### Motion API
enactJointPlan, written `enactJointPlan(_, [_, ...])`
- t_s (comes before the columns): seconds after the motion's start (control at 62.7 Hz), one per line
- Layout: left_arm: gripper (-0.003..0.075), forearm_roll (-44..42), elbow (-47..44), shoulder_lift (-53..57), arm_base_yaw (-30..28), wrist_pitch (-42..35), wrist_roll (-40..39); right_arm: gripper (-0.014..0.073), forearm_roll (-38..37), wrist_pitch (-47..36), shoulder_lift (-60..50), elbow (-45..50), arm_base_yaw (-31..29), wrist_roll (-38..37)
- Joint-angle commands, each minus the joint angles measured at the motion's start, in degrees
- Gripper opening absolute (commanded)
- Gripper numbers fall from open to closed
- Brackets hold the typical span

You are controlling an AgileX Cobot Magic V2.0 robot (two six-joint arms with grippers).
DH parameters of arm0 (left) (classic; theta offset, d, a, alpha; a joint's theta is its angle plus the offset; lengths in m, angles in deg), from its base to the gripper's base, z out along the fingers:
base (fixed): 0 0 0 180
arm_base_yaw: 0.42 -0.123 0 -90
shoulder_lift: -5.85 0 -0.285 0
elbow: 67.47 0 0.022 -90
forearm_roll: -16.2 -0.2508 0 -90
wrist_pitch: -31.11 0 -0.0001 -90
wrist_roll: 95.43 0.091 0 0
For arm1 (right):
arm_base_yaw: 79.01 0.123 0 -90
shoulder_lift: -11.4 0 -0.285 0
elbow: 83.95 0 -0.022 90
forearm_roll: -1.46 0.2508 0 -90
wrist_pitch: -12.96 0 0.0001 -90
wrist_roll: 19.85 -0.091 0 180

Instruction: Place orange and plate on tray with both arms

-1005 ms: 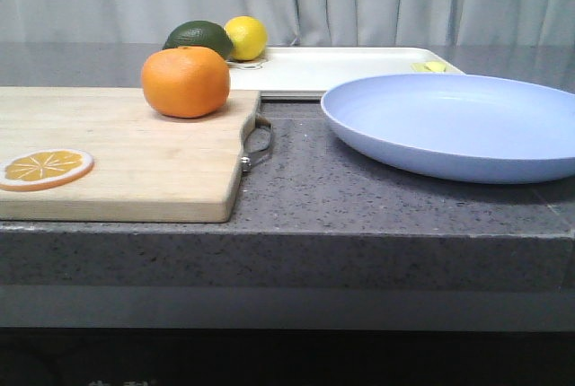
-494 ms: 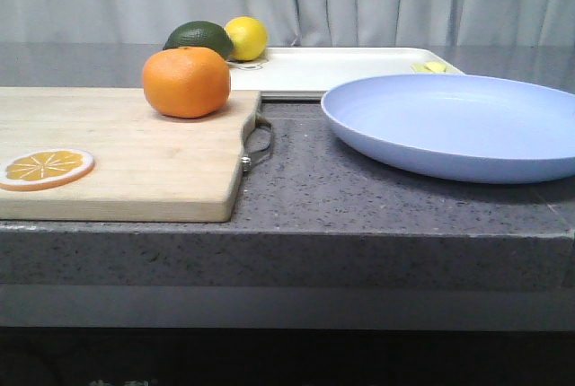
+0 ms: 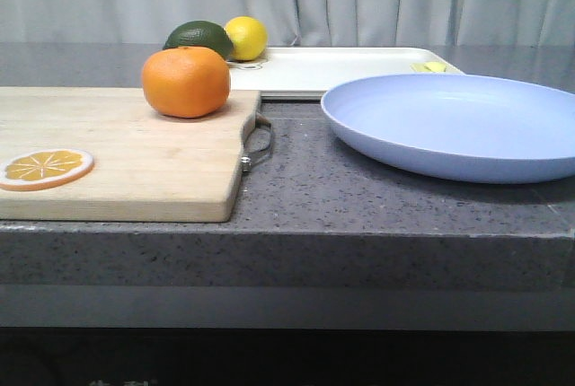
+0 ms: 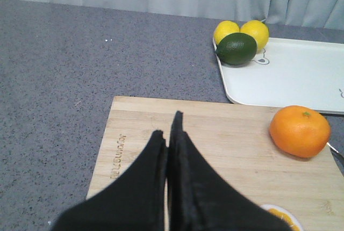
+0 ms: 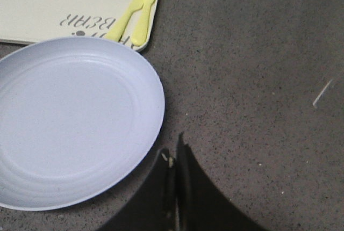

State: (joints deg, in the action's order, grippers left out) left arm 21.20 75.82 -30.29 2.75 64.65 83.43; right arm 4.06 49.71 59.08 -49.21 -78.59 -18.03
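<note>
The orange [image 3: 186, 81] [image 4: 299, 131] rests on the far right corner of a wooden cutting board [image 3: 117, 148] [image 4: 226, 150]. The pale lavender-blue plate [image 3: 454, 124] [image 5: 70, 123] lies on the counter to the right of the board. Behind both sits the cream-white tray [image 3: 332, 69] [image 4: 290, 72] [image 5: 54, 5]. My left gripper [image 4: 167, 124] is shut and empty, hovering over the board, with the orange off to one side. My right gripper [image 5: 173, 148] is shut and empty, just outside the plate's rim over bare counter. Neither gripper shows in the front view.
A green avocado [image 3: 199, 38] [image 4: 236, 48] and yellow lemons [image 3: 246, 37] [image 4: 255, 32] sit at the tray's left end. A yellow toy fork and spoon [image 5: 134, 19] lie at its right end. An orange slice disc [image 3: 45, 168] lies on the board's near left. The counter's front edge [image 3: 287, 229] is close.
</note>
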Motion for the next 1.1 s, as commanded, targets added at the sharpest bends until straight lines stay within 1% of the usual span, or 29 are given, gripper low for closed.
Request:
enactJointPlan(0.0, [-0.0017,0.5,1.4,-1.1,0.4,-4.0,-0.7,-0.0063,-0.6,-2.6,1.1,-1.6,-0.1,0.2])
enactJointPlan(0.064, [0.0005,0.1,1.4,-1.1,0.4,-4.0,-0.7,-0.0029,-0.6,-2.6,1.5,-1.6,-0.1,0.4])
enactJointPlan(0.128, [0.0076,-0.4,1.4,-1.1,0.4,-4.1,-0.7,0.0051,-0.6,-2.6,1.6,-1.6,-0.1,0.4])
enactJointPlan(0.175, [0.0167,-0.6,1.4,-1.1,0.4,-4.1,-0.7,0.0146,-0.6,-2.6,1.6,-1.6,-0.1,0.4])
enactJointPlan(0.191, [0.0213,-0.7,1.4,-1.1,0.4,-4.2,-0.7,0.0193,-0.6,-2.6,1.6,-1.6,-0.1,0.6])
enactJointPlan(0.239, [0.0315,-0.8,1.4,-1.1,0.4,-4.3,-0.5,0.0311,-0.6,-2.5,1.6,-1.6,-0.1,0.8])
enactJointPlan(0.255, [0.0367,-0.8,1.4,-1.1,0.4,-4.3,-0.4,0.0361,-0.6,-2.5,1.6,-1.6,-0.1,0.8])
enactJointPlan(0.287, [0.0433,-0.8,1.4,-1.1,0.4,-4.3,-0.1,0.0423,-0.6,-2.6,1.6,-1.6,-0.1,0.8])
enactJointPlan(0.303, [0.0478,-0.8,1.4,-1.1,0.4,-4.3,-0.2,0.0463,-0.6,-2.6,1.6,-1.6,-0.1,0.8])
enactJointPlan(0.335, [0.0542,-0.8,1.4,-1.1,0.4,-4.3,-0.1,0.0508,-0.6,-2.6,1.6,-1.6,-0.1,0.8])
enactJointPlan(0.399, [0.0614,-0.8,1.4,-1.1,0.4,-4.3,0.1,0.057,-0.6,-2.7,1.6,-1.6,-0.1,0.8])
enactJointPlan(0.431, [0.0628,-0.8,1.4,-1.2,0.4,-4.6,0.4,0.0584,-0.6,-2.7,1.6,-1.6,-0.1,0.8])
enactJointPlan(0.59, [0.0621,-0.5,1.7,-3.2,0.4,-6.1,2.8,0.0581,-0.6,-2.7,1.6,-1.6,-0.1,0.8])
enactJointPlan(0.718, [0.0621,2.3,3.3,-6.8,2.5,-7.5,5.3,0.0581,-0.6,-2.7,1.6,-1.6,-0.1,0.8])
enactJointPlan(0.765, [0.0621,2.4,4.5,-8.6,4.3,-7.5,6.7,0.0581,-0.6,-2.7,1.6,-1.6,-0.1,0.8])
enactJointPlan(0.925, [0.0621,2.4,8.7,-15.4,10.7,-7.9,7.8,0.0581,-0.6,-2.7,1.6,-1.6,-0.1,0.8])
enactJointPlan(1.084, [0.0621,2.4,12.0,-22.9,18.1,-11.4,7.8,0.0581,-0.6,-2.7,1.6,-1.6,-0.1,0.8])
